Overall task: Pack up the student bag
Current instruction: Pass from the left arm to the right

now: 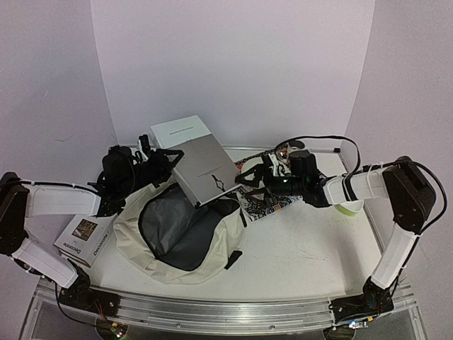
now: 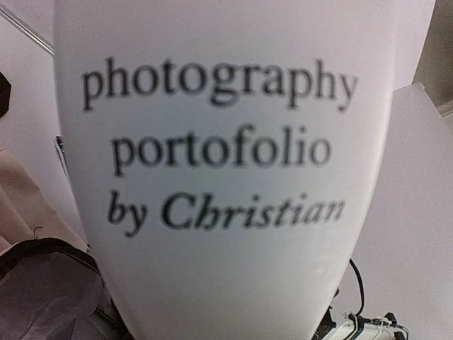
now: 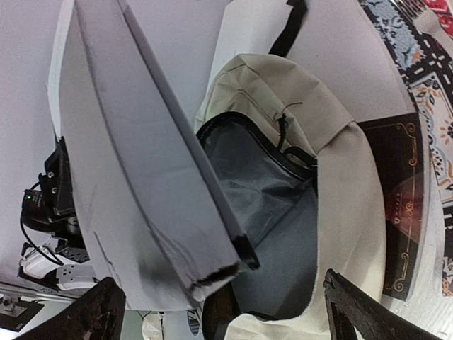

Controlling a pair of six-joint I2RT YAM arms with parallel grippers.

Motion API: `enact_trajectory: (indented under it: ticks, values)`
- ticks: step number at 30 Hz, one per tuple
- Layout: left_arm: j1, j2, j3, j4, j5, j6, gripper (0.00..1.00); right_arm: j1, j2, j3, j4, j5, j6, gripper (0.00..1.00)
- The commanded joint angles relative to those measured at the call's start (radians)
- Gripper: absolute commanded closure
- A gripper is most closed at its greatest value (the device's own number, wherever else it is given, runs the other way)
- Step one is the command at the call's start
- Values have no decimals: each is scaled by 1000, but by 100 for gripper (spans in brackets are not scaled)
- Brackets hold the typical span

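Top view: bright, soft, even light from above. The walls (image 1: 233, 64) carry a lilac cast. Shadows are weak; only the inside of the bag (image 1: 212, 248) goes dark. Fairly sharp, with slight bending at the edges. Left wrist view: the book (image 2: 226, 177) is too close, so its print is soft, the cover bulges like a barrel, and the whites are washed out. Right wrist view: bright and mostly sharp, the table (image 3: 248, 28) is blown out, and shadow sits deep in the bag's lining.

The white book (image 2: 212, 276) bears on its cover, in dark serif print, "photography portofolio by Christian".
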Motion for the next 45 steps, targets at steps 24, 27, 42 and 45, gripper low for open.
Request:
enact_trajectory:
  ticks: [24,27,42,45]
  values:
    - [-57,5,-33,274,-6,-158,87,197,-28,-152,564,303,226,2]
    - [-68,0,-40,280,-55,-178,87,211,2,-156,684,317,266,2]
    - [-158,101,-45,442,-287,-267,87,264,55,-53,828,333,290,10]
    - [-163,135,-47,500,-288,-294,87,265,57,-40,852,322,294,15]
